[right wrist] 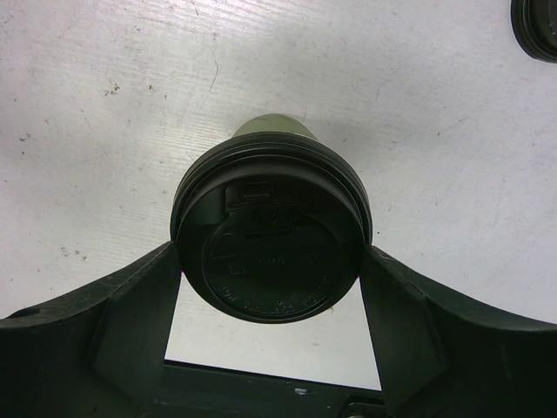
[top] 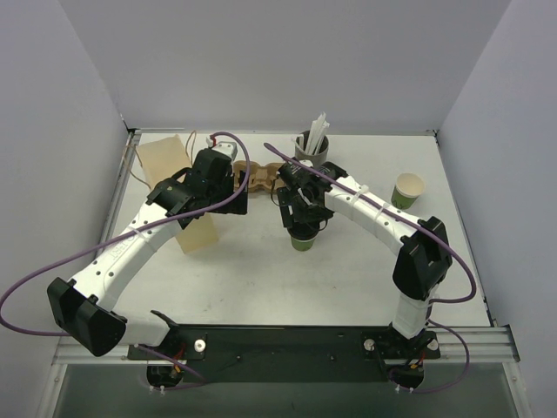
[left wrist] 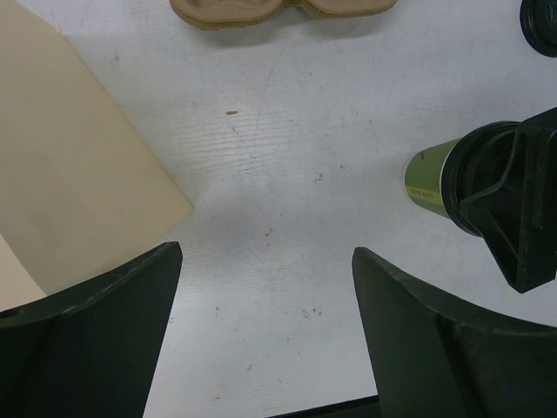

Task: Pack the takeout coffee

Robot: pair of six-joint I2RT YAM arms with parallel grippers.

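The takeout coffee is a green paper cup (top: 302, 242) with a black lid (right wrist: 270, 239), and it stands upright at mid-table. My right gripper (top: 305, 222) is above it and shut on it, with both fingers pressed against the sides of the lid rim (right wrist: 271, 259). The cup's green wall (right wrist: 271, 127) shows beyond the lid. In the left wrist view the cup (left wrist: 426, 178) sits at the right with the right gripper's finger (left wrist: 522, 205) on it. My left gripper (top: 231, 187) is open and empty over bare table (left wrist: 265, 252), left of the cup.
A tan paper bag (top: 178, 187) (left wrist: 70, 174) lies at the left. A brown pulp cup carrier (top: 261, 178) (left wrist: 278, 9) lies behind the grippers. A grey cup of white straws (top: 312, 148) stands at the back. A second green cup without a lid (top: 408, 189) stands at the right. A dark round object (right wrist: 535, 26) lies nearby.
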